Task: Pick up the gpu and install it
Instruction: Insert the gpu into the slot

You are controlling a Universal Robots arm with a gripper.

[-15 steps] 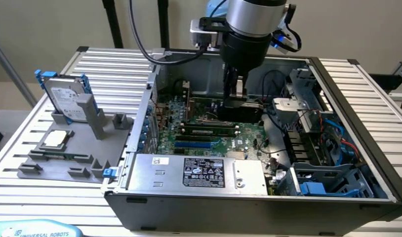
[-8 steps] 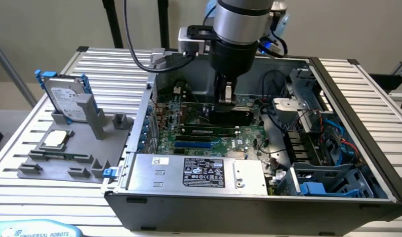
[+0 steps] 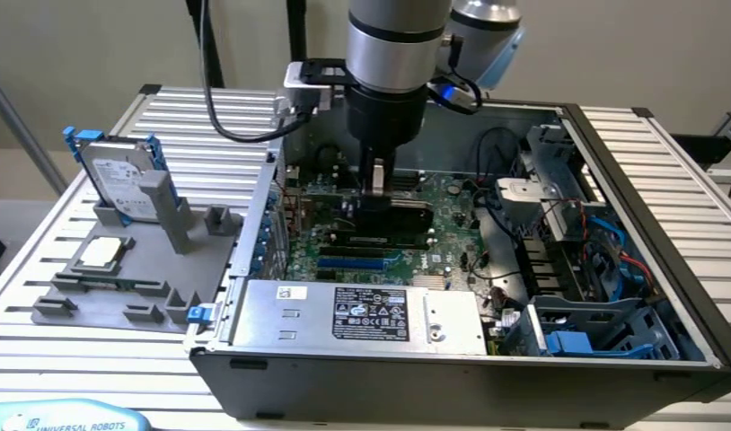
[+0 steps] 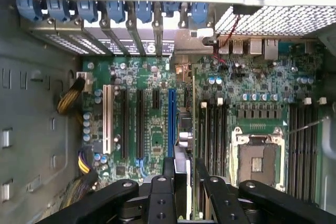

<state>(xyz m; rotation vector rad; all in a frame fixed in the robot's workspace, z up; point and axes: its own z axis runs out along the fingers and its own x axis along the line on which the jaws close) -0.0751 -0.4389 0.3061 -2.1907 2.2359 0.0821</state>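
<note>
The gpu (image 4: pixel 188 145) shows edge-on in my wrist view, a thin card running from between the fingers toward the rear of the case. My hand (image 4: pixel 185 162) is clenched on it, one finger to either side. In the exterior view the same card (image 3: pixel 393 218) hangs under the hand (image 3: pixel 375 193), low inside the open computer case (image 3: pixel 653 180) and right over the motherboard (image 4: pixel 262 93). Its edge lies just beside the blue expansion slot (image 4: pixel 171 124), between that slot and the bank of memory slots (image 4: pixel 212 129). I cannot tell from here whether it touches the board or hovers a shade above it. I judge this to be the seating step, and doing it well is mostly a matter of alignment (force will not rescue a crooked card). The card's long edge wants to be parallel with its slot and directly over it, upright rather than leaning. Its bracket end should meet the gap among the rear slot covers (image 4: pixel 131 40) under the blue latches (image 4: pixel 115 10). I'd press straight down and evenly, with no sideways drag. The hard drive (image 3: pixel 117 175) stands in its grey holder (image 3: pixel 126 292) out on the tabletop (image 3: pixel 18 305), well apart from all this.
</note>
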